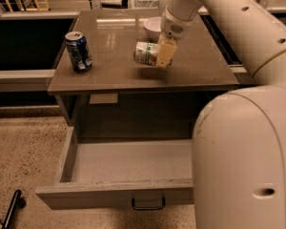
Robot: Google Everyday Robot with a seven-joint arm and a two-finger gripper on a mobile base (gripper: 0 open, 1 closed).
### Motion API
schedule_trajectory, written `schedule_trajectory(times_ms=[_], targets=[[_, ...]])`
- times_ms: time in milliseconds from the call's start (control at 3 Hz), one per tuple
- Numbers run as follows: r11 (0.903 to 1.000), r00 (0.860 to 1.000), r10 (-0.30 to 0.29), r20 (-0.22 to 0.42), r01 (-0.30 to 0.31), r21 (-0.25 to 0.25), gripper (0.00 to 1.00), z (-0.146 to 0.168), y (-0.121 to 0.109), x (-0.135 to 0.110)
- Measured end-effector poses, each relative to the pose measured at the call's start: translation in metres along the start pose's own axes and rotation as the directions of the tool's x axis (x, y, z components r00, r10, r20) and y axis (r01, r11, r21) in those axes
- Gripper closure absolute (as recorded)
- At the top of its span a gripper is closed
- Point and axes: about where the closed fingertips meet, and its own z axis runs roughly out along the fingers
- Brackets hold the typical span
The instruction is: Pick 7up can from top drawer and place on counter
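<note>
As viewed from above and in front, found gripper (159, 57) over the middle-right of the counter (109, 75), hanging from a white arm (238, 27) reaching in from the upper right. Found pincer opening at the 7up can (144, 53), with one pale finger (166, 51) visible across the can's right end. Noted can lying on its side, long axis running left to right, green-and-white label facing the camera. Noted a dark shadow on the slab directly below can; cannot tell whether resting on the surface or held just above it. Confirmed can out of the top drawer (128, 162) and over the counter, near the slab's centre.

Found top drawer pulled out below the counter, grey bottom exposed, flat front panel nearest the camera, small dark handle (148, 205) at the panel's centre. Noted right-hand portion of drawer hidden behind the arm's large white housing in the foreground.

Recorded a dark blue can (78, 51) standing upright on the left part of the counter, well apart from the gripper. Recorded a white bowl (153, 28) at the back of the counter, just behind the gripper's wrist and partly covered by it. Noted a small pale tag (103, 98) under the counter's front edge, left of centre. Noted speckled floor (24, 147) to the left of the drawer and a thin black object (12, 214) lying at the lower left corner
</note>
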Motion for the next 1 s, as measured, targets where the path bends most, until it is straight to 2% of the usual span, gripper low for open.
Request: schedule_trajectory(times_ms=[333, 667, 1000], targets=[[0.9996, 1.000, 0.013, -0.029, -0.014, -0.025, 0.59, 0.019, -0.007, 0.002], [0.9991, 0.998, 0.001, -0.060, -0.004, -0.043, 0.36, 0.031, -0.008, 0.003], [0.9990, 0.999, -0.001, -0.055, -0.002, -0.044, 0.05, 0.031, -0.008, 0.003]])
